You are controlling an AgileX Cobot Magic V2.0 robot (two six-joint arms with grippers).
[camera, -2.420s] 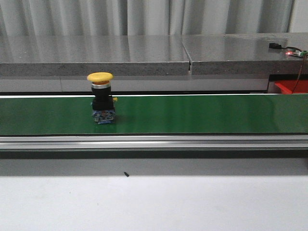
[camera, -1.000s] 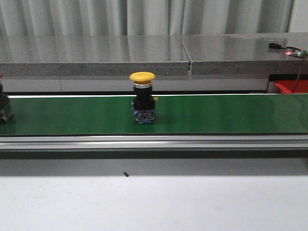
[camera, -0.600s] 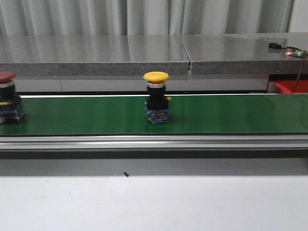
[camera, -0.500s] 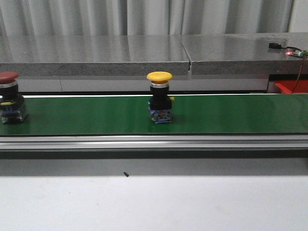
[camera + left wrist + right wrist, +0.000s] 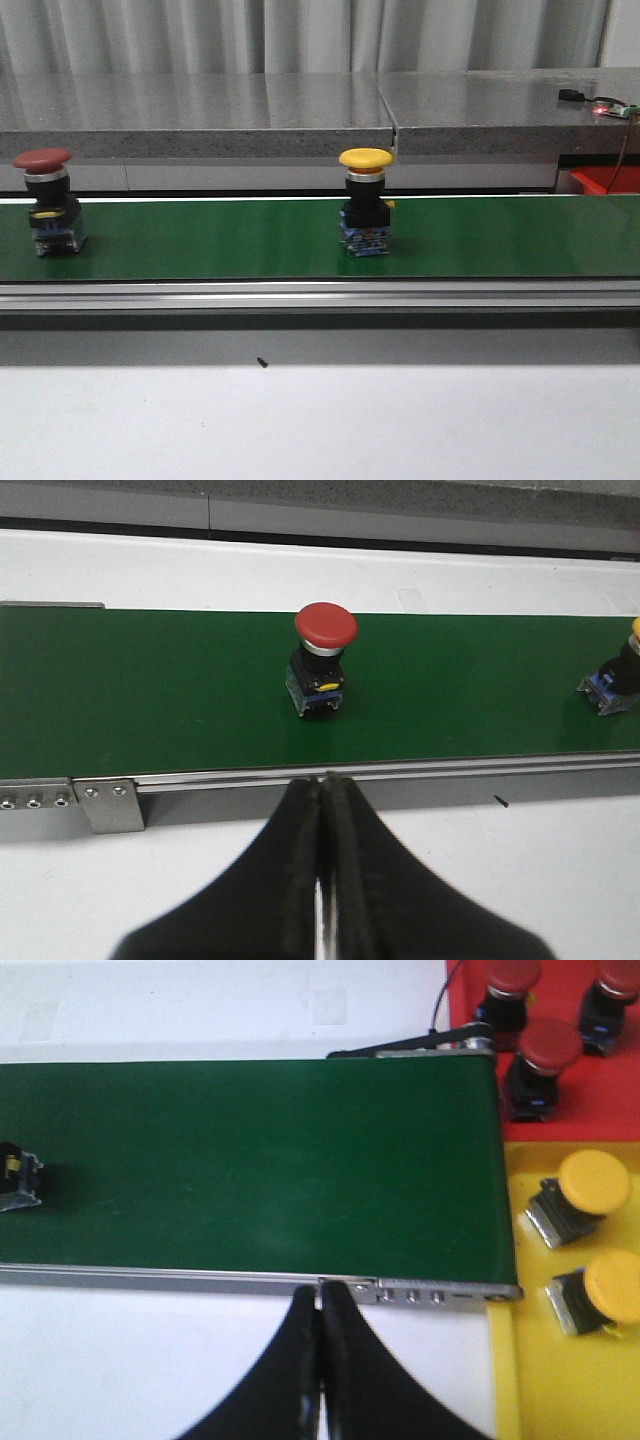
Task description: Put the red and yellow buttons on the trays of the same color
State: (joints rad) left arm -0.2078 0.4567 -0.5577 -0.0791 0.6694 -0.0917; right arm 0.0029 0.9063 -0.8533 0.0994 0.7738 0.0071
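Left claw (image 5: 322, 810) is pinched closed, empty, hanging over the white worktop (image 5: 200, 900) just on the near side of the belt (image 5: 150, 695). Right claw (image 5: 320, 1310) is the same: closed, empty, at the near rail of the belt, short of the belt's end.

Red button (image 5: 322, 660) stands upright on the belt, straight across from the left claw, roughly mid-width of the belt. Yellow button (image 5: 366, 203) is also upright on the belt, well apart from the red one, toward the tray end; in the right wrist view only its edge shows.

Past the belt's end sit the red tray (image 5: 560, 1060), which holds three red buttons, and the yellow tray (image 5: 530, 1380), which holds two yellow ones standing upright.

Risks, as a judgement:
- If the belt is running, a late reach closes on empty belt or clips a cap.
- Both claws are closed and must open first; coming in closed would knock a button over, since they look tall and top-heavy with a wide cap on a narrow body.
- A tipped button could roll off the belt.
- An unpicked button could ride off the end onto the wrong tray.
- The trays are already part filled, so a drop could land on a button there and bounce out.
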